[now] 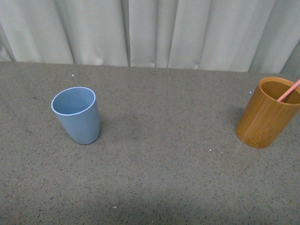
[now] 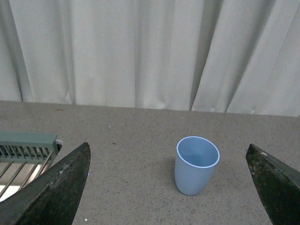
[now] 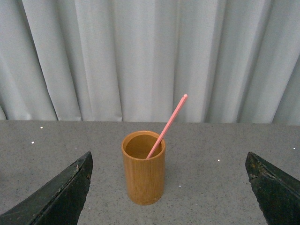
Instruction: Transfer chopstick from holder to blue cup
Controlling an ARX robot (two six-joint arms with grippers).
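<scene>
The blue cup (image 1: 77, 115) stands upright and empty on the left of the grey table. The bamboo holder (image 1: 267, 112) stands at the right edge of the front view with one salmon-pink chopstick (image 1: 289, 91) leaning in it. Neither gripper shows in the front view. In the left wrist view my left gripper (image 2: 168, 187) is open and empty, with the blue cup (image 2: 197, 165) ahead between its fingers. In the right wrist view my right gripper (image 3: 168, 187) is open and empty, with the holder (image 3: 143, 168) and the chopstick (image 3: 167, 125) ahead, apart from the fingers.
A white curtain (image 1: 150, 30) hangs along the table's far edge. A pale green rack with wire bars (image 2: 26, 152) shows beside the left gripper in the left wrist view. Grey speckled tabletop (image 1: 168, 154) lies between cup and holder.
</scene>
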